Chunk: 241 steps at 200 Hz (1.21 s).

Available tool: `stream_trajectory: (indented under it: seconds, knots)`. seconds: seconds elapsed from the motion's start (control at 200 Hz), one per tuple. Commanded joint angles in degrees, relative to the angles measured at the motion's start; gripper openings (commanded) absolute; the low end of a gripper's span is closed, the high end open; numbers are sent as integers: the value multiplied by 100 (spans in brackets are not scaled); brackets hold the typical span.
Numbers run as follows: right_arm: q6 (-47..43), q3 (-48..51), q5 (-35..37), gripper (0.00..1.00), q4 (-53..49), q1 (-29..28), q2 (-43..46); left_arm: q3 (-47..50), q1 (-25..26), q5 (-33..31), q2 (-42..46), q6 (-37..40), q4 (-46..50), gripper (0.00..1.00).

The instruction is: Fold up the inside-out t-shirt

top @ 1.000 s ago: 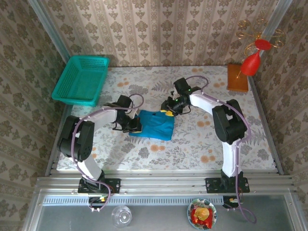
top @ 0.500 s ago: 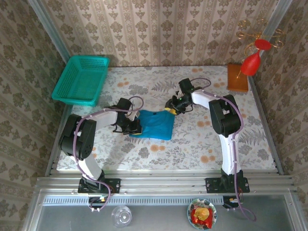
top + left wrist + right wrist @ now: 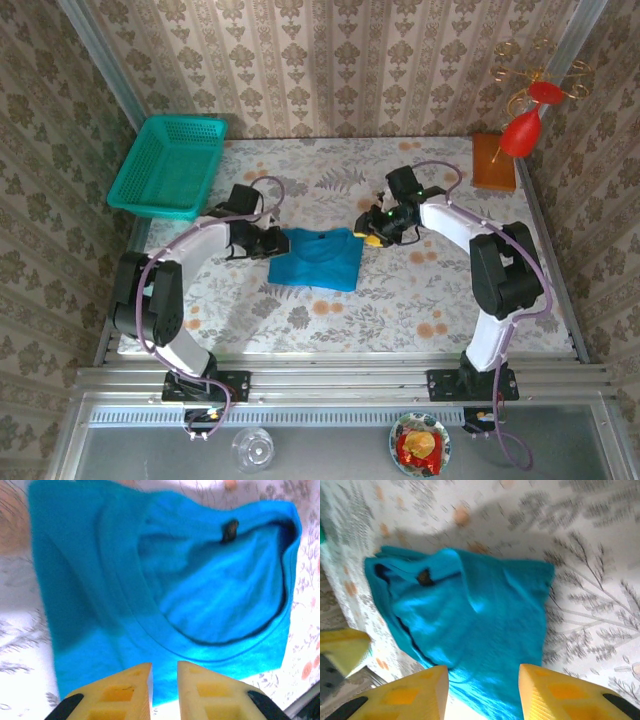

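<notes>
Shirt (image 3: 318,262): lies in a compact rectangle at the centre of the worktop (image 3: 420,300). The cloth is soft, light and limp, so expect the layers to sag and shift. Pinch all layers at a corner or hem. Left gripper (image 3: 164,666): narrow gap, empty, at the shirt's left edge. Right gripper (image 3: 484,669): wider gap, empty, at its right edge.

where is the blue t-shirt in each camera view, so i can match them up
top external: the t-shirt lies folded near the middle of the floral table cover.
left wrist: it spans most of the picture, collar opening toward the right.
right wrist: it sits centre-left, collar at its left end.
shared landmark: the small dark neck label matches the wrist views; the floral cover lies under the shirt in all three.
</notes>
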<state>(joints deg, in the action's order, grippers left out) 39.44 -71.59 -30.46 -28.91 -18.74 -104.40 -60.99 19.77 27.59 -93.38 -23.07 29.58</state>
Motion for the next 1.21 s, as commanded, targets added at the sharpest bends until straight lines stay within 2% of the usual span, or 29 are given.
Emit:
stream_trajectory:
  seconds: [0.0, 0.185, 0.385, 0.69, 0.925, 1.2]
  knots:
    - [-77, 391, 58, 46, -6, -175, 51, -330, -135, -110, -338, 278, 304, 22]
    - [32, 815, -6, 54, 547, -392, -24, -688, -258, -454, -1051, 529, 526, 22]
    - [138, 819, -33, 60, 858, -521, -227, -686, -325, -782, -1586, 668, 660, 19]
    - [237, 617, 5, 60, 980, -647, -538, -454, -331, -855, -1867, 681, 588, 15]
    - [518, 751, -181, 57, 1477, -692, -562, -427, -333, -920, -1811, 699, 608, 13]
    - [406, 716, 46, 57, 1232, -710, -442, -484, -325, -879, -1719, 699, 670, 13]
